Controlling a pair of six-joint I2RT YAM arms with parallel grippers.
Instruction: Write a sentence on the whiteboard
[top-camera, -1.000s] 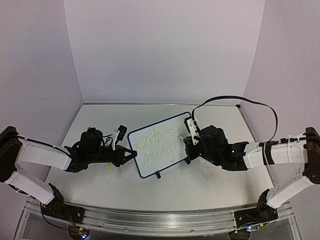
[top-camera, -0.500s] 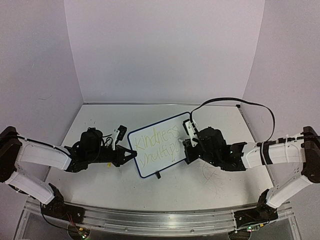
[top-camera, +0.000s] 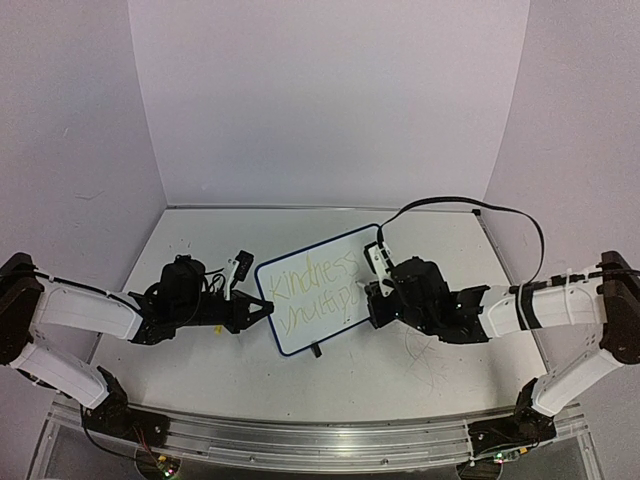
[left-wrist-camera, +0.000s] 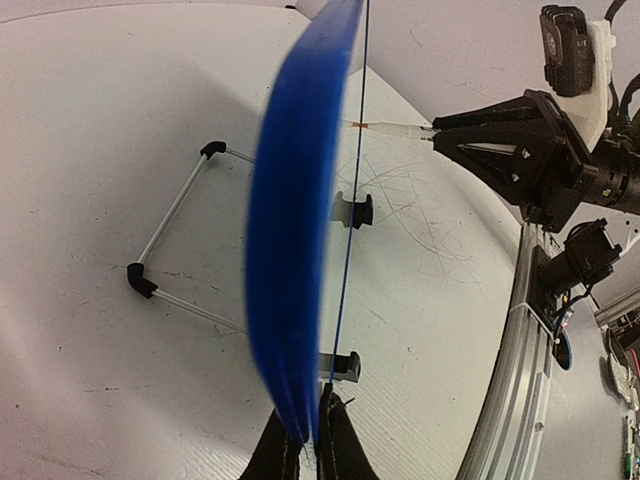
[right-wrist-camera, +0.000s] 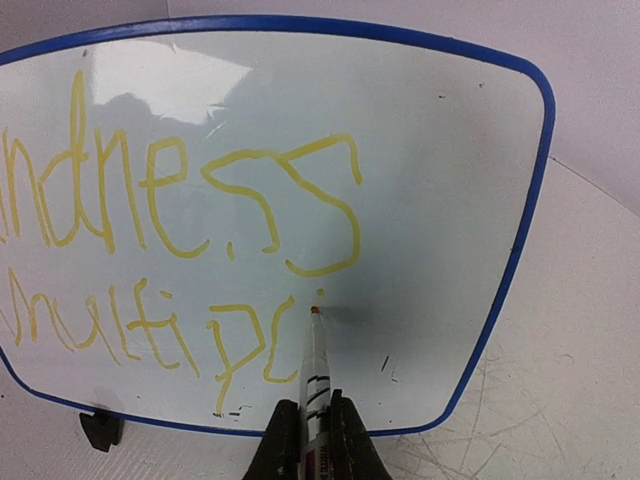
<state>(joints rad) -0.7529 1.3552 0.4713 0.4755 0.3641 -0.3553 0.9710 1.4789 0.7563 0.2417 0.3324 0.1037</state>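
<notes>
Yellow-green lettering, the sentence (right-wrist-camera: 175, 235), runs in two slanted lines across the whiteboard (right-wrist-camera: 430, 150), directly ahead of the right pincer (right-wrist-camera: 310, 410). That pincer is pressed together on a marker (right-wrist-camera: 316, 365), which projects forward from between its fingers. The orange tip sits at the board face just past the last stroke of the lower line, below the final "s" of the upper line.

The board stands tilted on its wire stand (left-wrist-camera: 170, 240) on the worktop (top-camera: 200, 360), between the two pincers. The left pincer (left-wrist-camera: 308, 445) pinches the blue frame at the board edge nearest it, so the board extends straight away from its fingertips, seen edge-on.

Left arm: low over the worktop, forearm near horizontal, reaching inward toward the board. Right arm: likewise low and extended, reaching inward from the opposite side, wrist beside the board's far edge, with a black cable (top-camera: 470, 205) arcing above it.
</notes>
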